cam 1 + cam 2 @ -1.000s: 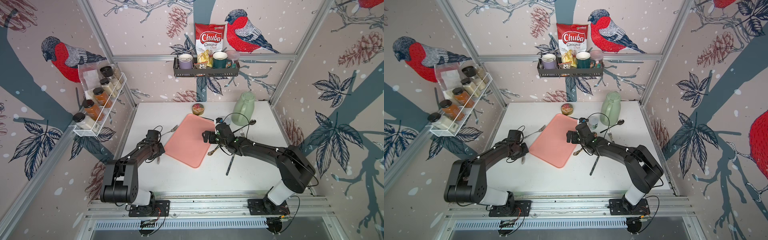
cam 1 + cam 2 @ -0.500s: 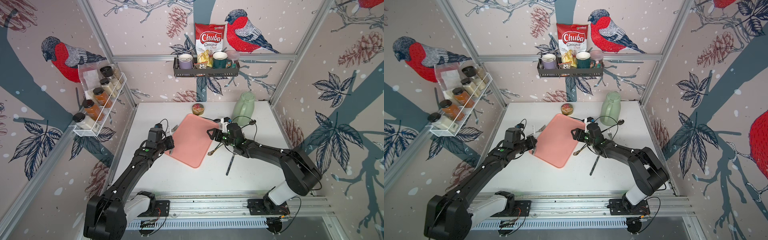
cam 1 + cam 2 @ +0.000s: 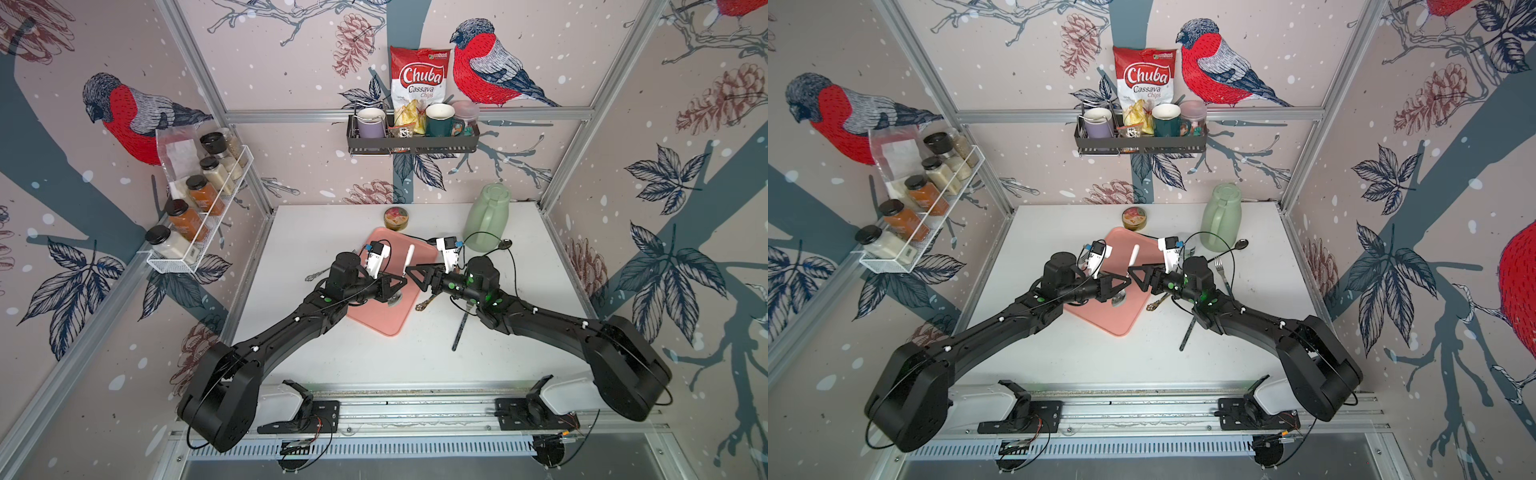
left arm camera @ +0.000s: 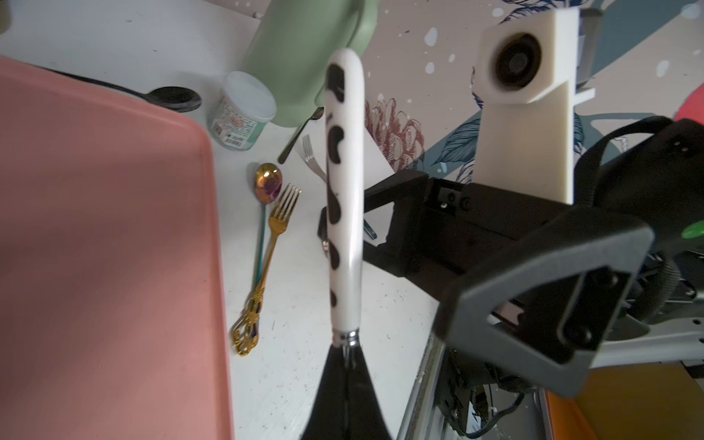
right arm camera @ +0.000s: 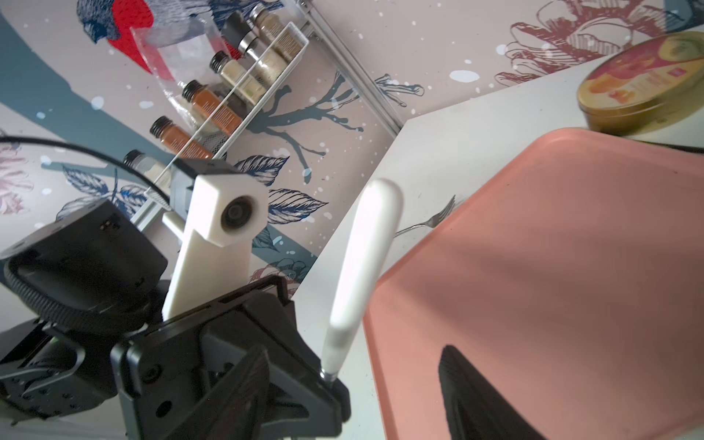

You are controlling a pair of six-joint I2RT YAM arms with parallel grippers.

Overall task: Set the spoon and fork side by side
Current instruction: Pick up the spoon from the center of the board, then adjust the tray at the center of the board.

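Left hand (image 3: pixel 397 286): closed on the neck of the spoon (image 4: pixel 344 190). The white, black-spotted handle points up and away from the fingers (image 4: pixel 344 384), and the bowl hangs just under them.
Right hand (image 3: pixel 415 277): faces the left hand, close to it, with jaws apart and nothing held. The spoon handle stands between the fingers without touching either.
Pink tray (image 3: pixel 386 320): lies on the counter (image 3: pixel 316 232) beneath both hands, with the spoon bowl over it. Whether the bowl touches it cannot be told.
Gold fork (image 4: pixel 280 221): on the counter beside the tray, under the right hand, lying against an iridescent spoon (image 4: pixel 268 183).
Silver fork (image 3: pixel 1221 266): behind the right hand, beside its wrist.
Second silver fork (image 3: pixel 318 274): on the counter behind the left hand, off the tray.
Black spoon (image 4: pixel 173 97): beyond the right hand, near a lidded plastic tub (image 4: pixel 244 110).
Green jug (image 3: pixel 486 220): upright beyond the right hand, lid on, contents hidden.
Round tin (image 3: pixel 395 218): beyond both hands at the tray's far corner, lid shut.
Wall basket (image 3: pixel 411 145): high beyond the hands. It holds a lilac mug (image 3: pixel 371 122), a chips bag (image 3: pixel 419 83), a green mug (image 3: pixel 440 120) and a lidded jar (image 3: pixel 465 112).
Wire rack (image 3: pixel 195 245): on the wall on the left hand's side. It holds a row of spice jars (image 3: pixel 187 218) and a clear pouch (image 3: pixel 176 149).
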